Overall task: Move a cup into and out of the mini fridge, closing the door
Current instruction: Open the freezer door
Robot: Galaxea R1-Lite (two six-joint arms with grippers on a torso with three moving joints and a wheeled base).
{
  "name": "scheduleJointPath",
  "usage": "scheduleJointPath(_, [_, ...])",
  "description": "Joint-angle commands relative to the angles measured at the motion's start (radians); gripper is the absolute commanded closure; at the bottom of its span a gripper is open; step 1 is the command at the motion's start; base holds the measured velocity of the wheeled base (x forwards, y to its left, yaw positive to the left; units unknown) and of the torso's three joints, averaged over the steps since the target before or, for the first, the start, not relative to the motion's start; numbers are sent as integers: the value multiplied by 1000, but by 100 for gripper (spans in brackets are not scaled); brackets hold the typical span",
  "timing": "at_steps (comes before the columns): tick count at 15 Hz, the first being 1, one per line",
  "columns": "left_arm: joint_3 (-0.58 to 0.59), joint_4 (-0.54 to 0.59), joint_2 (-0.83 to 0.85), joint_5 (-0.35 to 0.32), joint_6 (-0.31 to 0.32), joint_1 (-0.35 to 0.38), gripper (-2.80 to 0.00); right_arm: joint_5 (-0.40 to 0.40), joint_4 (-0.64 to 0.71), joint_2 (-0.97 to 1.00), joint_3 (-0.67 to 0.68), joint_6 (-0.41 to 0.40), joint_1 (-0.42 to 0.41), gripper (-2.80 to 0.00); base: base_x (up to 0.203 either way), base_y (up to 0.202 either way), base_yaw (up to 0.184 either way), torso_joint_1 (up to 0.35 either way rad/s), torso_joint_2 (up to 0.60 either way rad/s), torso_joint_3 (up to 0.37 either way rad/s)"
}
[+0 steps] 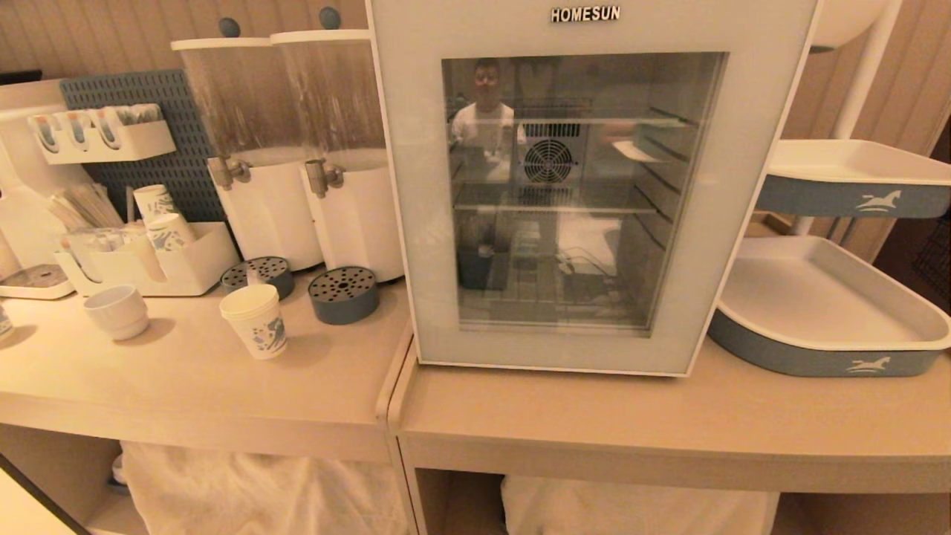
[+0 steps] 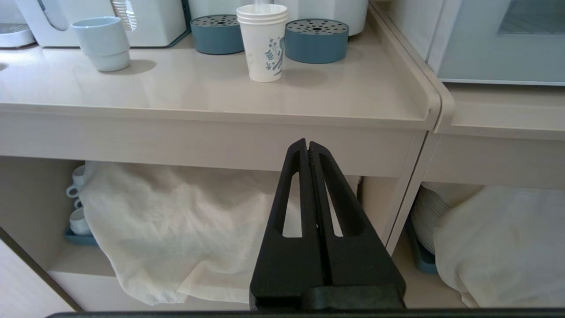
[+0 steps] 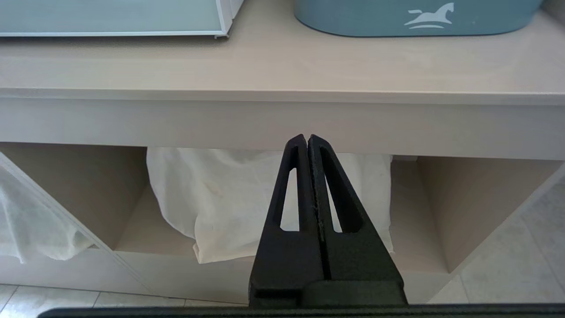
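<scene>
On the right-hand worktop (image 1: 594, 423) stands the mini fridge (image 1: 594, 30), lettered HOMESUN, its door (image 1: 401, 223) shut flush against the cabinet. Through the glass window appear wire shelves, a small round fan on the back wall, and a reflected seated person. Left of the fridge, on the adjoining worktop (image 1: 186, 379), the cup (image 1: 256, 321) stands upright: a white paper cup with a blue pattern and several nested rims at its top. It sits just in front of two round blue perforated drip trays (image 1: 343, 294), which lie below two tall beverage dispensers (image 1: 297, 148). A plain white mug (image 1: 117, 311) stands well apart to the cup's left, near a white organiser (image 1: 189, 271) that holds further patterned paper cups and sachets. Right of the fridge, two white-and-blue trays (image 1: 817, 357) with a horse emblem are stacked on a stand. White cloth (image 1: 260, 490) hangs in the open compartments beneath both worktops.

Neither arm enters the head view. The left hand (image 2: 307, 143) hangs below and in front of the worktop edge, fingers pressed together and holding nothing, with the cup on the surface above and beyond it. The right hand (image 3: 307, 139) hangs likewise before the right-hand worktop, fingers together and empty, beneath the fridge corner and the lower tray.
</scene>
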Motion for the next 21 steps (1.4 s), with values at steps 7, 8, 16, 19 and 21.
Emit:
scheduleJointPath(7, [-67, 25, 7, -7, 31, 0, 0, 0, 1, 0, 0, 0, 1, 0, 0, 0, 0, 0, 0, 0])
scheduleJointPath(8, [-165, 69, 25, -11, 29, 0, 0, -1, 1, 0, 0, 0, -1, 0, 0, 0, 0, 0, 0, 0])
scheduleJointPath(16, [-646, 414, 330, -147, -22, -237, 0, -1, 2, 1, -1, 0, -1, 0, 0, 0, 0, 0, 0, 0])
scheduleJointPath(19, [-789, 476, 502, -134, -53, -522, 0, -1, 2, 0, -1, 0, 0, 0, 0, 0, 0, 0, 0, 0])
scheduleJointPath(21, [-853, 478, 553, -126, -78, -551, 0, -1, 3, 0, 0, 0, -1, 0, 0, 0, 0, 0, 0, 0])
